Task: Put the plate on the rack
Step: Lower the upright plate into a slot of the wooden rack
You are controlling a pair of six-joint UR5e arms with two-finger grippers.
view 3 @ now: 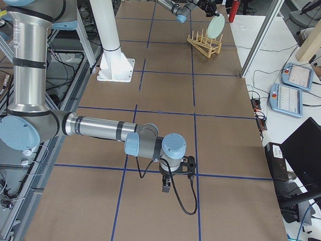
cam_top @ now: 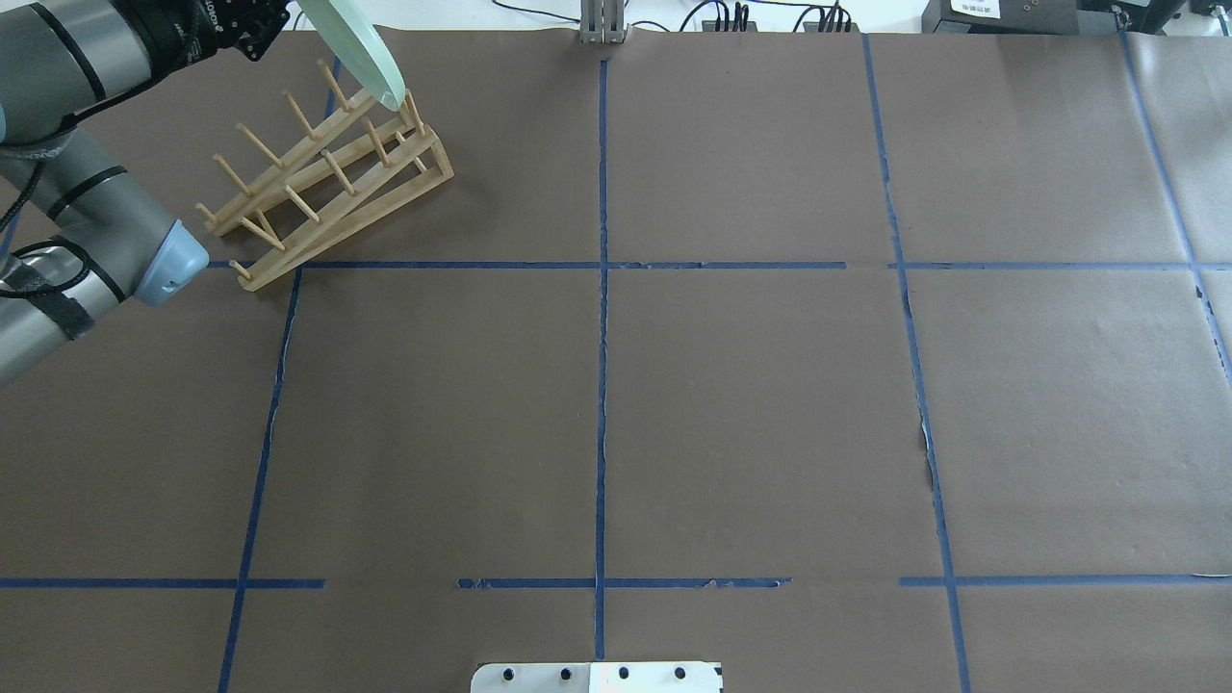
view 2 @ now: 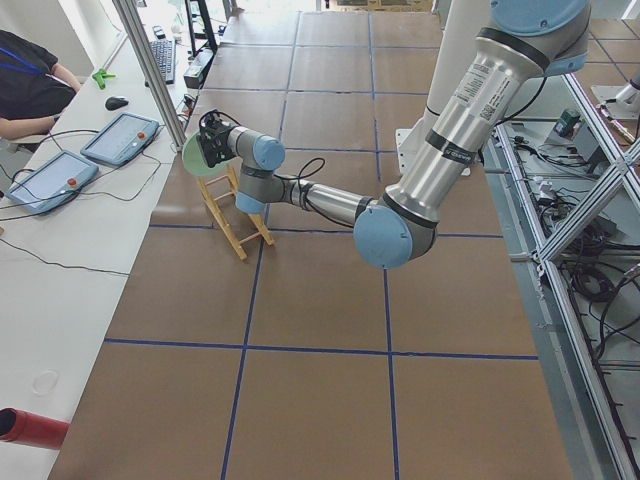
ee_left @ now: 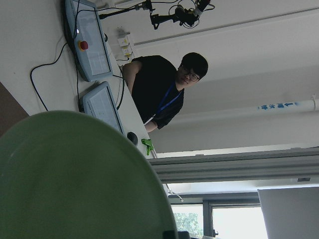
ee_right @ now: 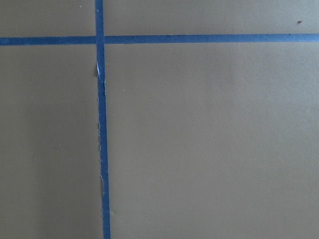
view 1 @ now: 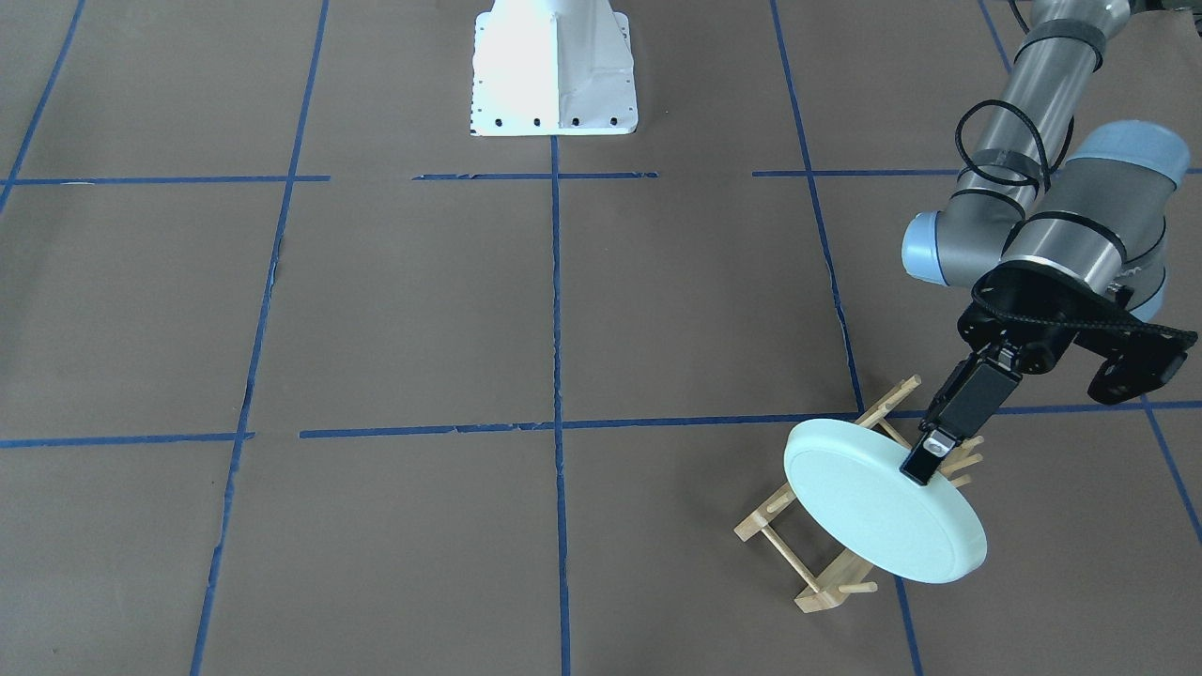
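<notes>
The pale mint-green plate (view 1: 878, 512) stands tilted on edge over the operators' end of the light-wood rack (view 1: 809, 568). Its lower edge is among the pegs (cam_top: 409, 111); I cannot tell whether it touches them. My left gripper (view 1: 925, 462) is shut on the plate's upper rim. The plate also shows in the overhead view (cam_top: 358, 53) and fills the lower left of the left wrist view (ee_left: 75, 179). The rack (cam_top: 327, 183) lies at the table's far left corner. My right gripper (view 3: 167, 187) hangs low over bare table, far from the rack; I cannot tell whether it is open or shut.
The white robot base (view 1: 554, 75) stands at the table's middle edge. Beyond the rack is an operators' desk with tablets (view 2: 120, 135), a metal post (view 2: 150, 70) and a seated person (ee_left: 159, 84). Blue tape lines (ee_right: 102, 149) cross the brown table.
</notes>
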